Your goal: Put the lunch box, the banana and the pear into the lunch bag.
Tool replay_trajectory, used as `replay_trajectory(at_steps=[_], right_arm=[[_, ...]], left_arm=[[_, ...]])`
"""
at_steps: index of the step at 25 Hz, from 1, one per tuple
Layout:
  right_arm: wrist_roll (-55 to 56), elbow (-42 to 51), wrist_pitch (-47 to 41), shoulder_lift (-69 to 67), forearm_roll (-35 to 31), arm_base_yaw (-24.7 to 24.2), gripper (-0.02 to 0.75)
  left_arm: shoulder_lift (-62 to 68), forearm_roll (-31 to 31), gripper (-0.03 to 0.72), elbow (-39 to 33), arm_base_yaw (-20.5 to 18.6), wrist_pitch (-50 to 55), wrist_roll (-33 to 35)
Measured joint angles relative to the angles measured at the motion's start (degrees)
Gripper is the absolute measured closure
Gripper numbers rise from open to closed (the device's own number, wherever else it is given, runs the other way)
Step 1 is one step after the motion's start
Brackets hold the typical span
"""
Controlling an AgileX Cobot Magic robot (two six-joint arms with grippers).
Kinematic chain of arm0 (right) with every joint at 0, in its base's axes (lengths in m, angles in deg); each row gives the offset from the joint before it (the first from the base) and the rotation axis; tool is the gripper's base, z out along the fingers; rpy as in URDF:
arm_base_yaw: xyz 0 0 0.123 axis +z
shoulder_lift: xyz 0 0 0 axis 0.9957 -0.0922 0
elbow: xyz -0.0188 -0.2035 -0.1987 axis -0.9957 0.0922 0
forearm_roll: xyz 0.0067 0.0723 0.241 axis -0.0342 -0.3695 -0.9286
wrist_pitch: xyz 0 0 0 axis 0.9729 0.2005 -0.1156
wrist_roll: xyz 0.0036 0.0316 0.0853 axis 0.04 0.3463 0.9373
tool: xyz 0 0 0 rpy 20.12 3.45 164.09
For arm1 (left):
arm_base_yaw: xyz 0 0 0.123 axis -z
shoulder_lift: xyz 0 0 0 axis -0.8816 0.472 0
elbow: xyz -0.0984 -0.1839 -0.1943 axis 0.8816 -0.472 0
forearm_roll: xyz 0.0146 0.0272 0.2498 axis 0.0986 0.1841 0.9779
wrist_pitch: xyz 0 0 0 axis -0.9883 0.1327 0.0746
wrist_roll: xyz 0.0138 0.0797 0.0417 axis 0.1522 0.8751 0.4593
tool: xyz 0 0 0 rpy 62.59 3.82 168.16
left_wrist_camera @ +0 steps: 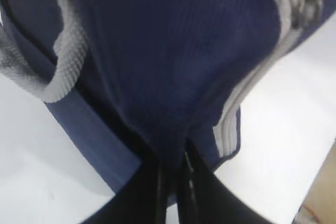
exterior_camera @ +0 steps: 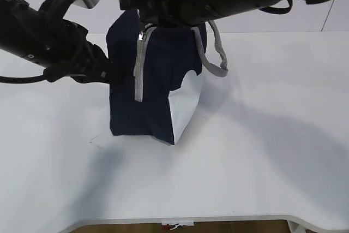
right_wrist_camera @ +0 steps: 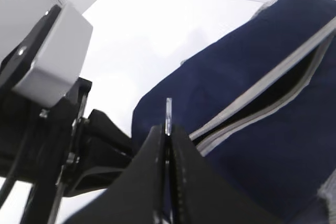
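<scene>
The navy lunch bag [exterior_camera: 158, 85] stands upright mid-table, with its grey zipper [exterior_camera: 138, 72] running down the near face. My left gripper [exterior_camera: 115, 75] is shut on a fold of the bag's fabric at its left side, as the left wrist view [left_wrist_camera: 173, 153] shows. My right gripper [exterior_camera: 143, 24] is at the bag's top, shut on the thin metal zipper pull [right_wrist_camera: 168, 109]. The zipper [right_wrist_camera: 286, 85] gapes partly open beside it. The lunch box, banana and pear are out of view.
A grey webbing handle [exterior_camera: 219, 55] hangs off the bag's right side; another [left_wrist_camera: 63, 56] is close to the left fingers. The left arm and its camera box [right_wrist_camera: 50, 59] sit right beside the right gripper. White table [exterior_camera: 262, 151] lies all around.
</scene>
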Motion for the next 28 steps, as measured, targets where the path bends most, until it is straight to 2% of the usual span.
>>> replay_trajectory(at_steps=[8,21,28], right_arm=[[0.00,-0.03,2.00,0.00,0.83,-2.60,0.724],[0.00,-0.38,4.41,-0.68,0.83,-9.88,0.724],[0.00,-4.75,4.43,-5.54,1.09,-10.35,0.724]], left_arm=[[-2.58,6.53,0.691,0.00,0.00,3.80,0.00],[-3.54,9.20,0.692,0.00,0.04,9.46,0.00],[-6.19,12.28,0.692,0.00,0.04,12.28,-0.15]])
